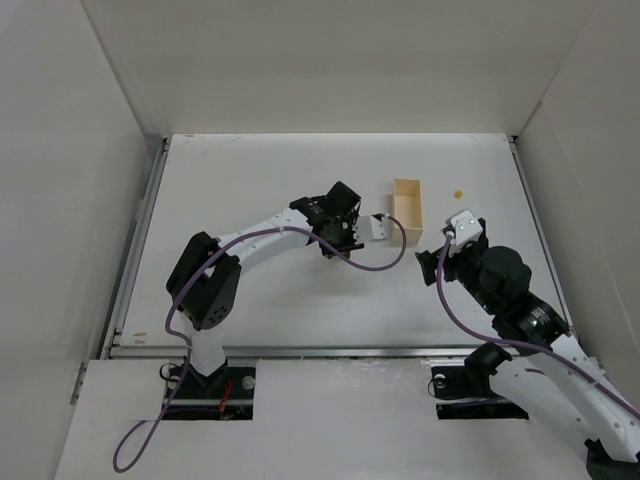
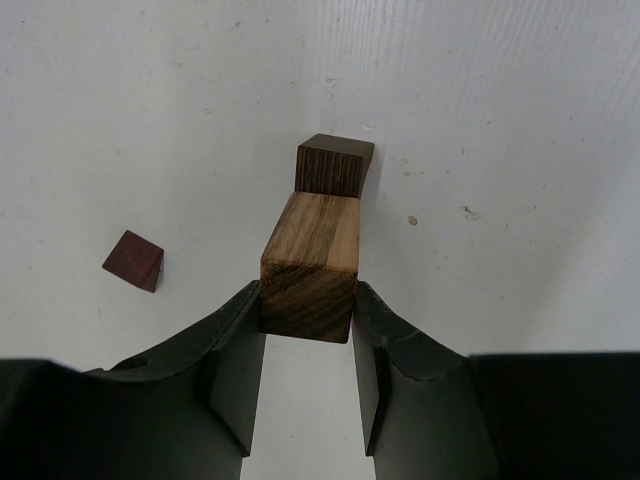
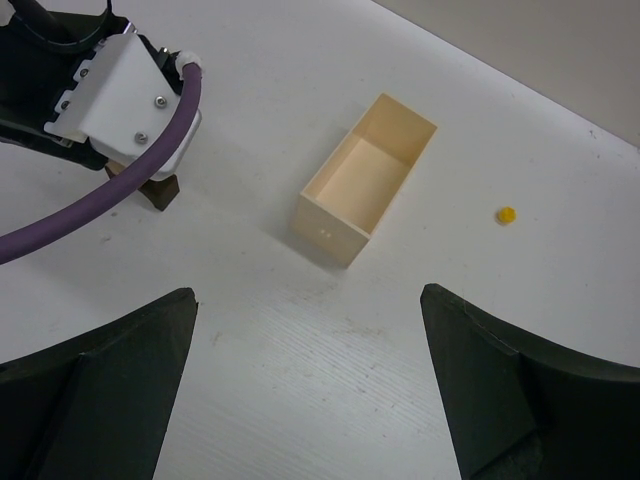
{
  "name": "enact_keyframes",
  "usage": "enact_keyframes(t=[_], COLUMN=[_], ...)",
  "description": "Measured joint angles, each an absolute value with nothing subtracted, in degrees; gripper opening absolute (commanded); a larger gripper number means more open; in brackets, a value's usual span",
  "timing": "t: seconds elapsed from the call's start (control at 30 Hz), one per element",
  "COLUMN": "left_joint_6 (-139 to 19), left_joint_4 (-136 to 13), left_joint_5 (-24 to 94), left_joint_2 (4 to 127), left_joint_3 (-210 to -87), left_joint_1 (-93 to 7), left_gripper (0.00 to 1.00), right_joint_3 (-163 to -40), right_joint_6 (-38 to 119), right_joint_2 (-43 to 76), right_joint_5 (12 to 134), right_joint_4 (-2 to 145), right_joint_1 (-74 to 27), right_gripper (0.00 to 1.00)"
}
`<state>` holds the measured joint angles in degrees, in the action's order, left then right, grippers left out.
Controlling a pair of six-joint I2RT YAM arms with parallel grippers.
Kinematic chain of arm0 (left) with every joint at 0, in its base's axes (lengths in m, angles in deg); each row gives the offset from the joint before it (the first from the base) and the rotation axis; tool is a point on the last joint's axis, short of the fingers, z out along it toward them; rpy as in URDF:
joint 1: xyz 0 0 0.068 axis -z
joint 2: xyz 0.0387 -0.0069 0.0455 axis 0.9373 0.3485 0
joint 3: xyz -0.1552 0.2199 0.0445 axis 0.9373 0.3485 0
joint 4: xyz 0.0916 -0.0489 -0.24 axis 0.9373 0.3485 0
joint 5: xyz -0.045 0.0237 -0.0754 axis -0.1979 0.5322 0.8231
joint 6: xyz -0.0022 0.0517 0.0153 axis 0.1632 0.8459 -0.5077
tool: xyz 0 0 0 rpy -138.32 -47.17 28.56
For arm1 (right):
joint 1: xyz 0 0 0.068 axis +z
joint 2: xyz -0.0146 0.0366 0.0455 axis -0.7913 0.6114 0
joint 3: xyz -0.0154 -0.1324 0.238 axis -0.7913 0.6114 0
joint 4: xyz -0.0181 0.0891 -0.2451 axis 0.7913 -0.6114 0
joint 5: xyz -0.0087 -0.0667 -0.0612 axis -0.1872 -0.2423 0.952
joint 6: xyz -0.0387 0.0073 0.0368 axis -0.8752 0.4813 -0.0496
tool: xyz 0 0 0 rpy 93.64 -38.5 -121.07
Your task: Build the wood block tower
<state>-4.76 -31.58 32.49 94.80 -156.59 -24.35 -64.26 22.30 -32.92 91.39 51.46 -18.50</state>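
In the left wrist view my left gripper [image 2: 308, 305] is shut on a light brown wooden block [image 2: 310, 262], held by its near end. A dark brown block [image 2: 335, 165] stands on the table; I cannot tell if the two touch. A small reddish-brown wedge piece [image 2: 133, 260] lies apart to the left. In the top view the left gripper [image 1: 347, 236] is left of the box and hides the blocks. My right gripper [image 3: 310, 330] is open and empty above bare table; in the top view it [image 1: 440, 262] is near the box's near end.
A pale cream open box [image 1: 408, 210] stands right of the left gripper and also shows in the right wrist view [image 3: 367, 178]. A tiny yellow bead [image 3: 507, 214] lies to its right. White walls enclose the table [image 1: 250, 180] on three sides.
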Motion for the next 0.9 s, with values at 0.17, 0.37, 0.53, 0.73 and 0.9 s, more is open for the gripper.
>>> enact_keyframes(t=[0.17,0.37,0.53,0.73,0.9], left_joint_6=[-4.7,-4.7,-4.7,-4.7,-4.7], left_joint_4=[-31.6,-31.8,-32.2,-32.8,-33.2], left_joint_5=[32.4,32.1,32.1,32.1,32.1], left_joint_2=[94.8,95.0,95.4,95.6,95.6], left_joint_3=[-156.5,-156.4,-156.4,-156.4,-156.4], left_joint_1=[-24.4,-24.4,-24.4,-24.4,-24.4], left_gripper=[0.00,0.00,0.00,0.00,0.00], right_joint_3=[-64.2,-64.2,-64.2,-64.2,-64.2], right_joint_6=[22.3,22.3,22.3,22.3,22.3], right_joint_2=[-33.3,-33.3,-33.3,-33.3,-33.3], right_joint_5=[91.4,91.4,91.4,91.4,91.4], right_joint_4=[51.4,51.5,51.4,51.4,51.4], right_joint_1=[-18.5,-18.5,-18.5,-18.5,-18.5], right_gripper=[0.99,0.99,0.99,0.99,0.99])
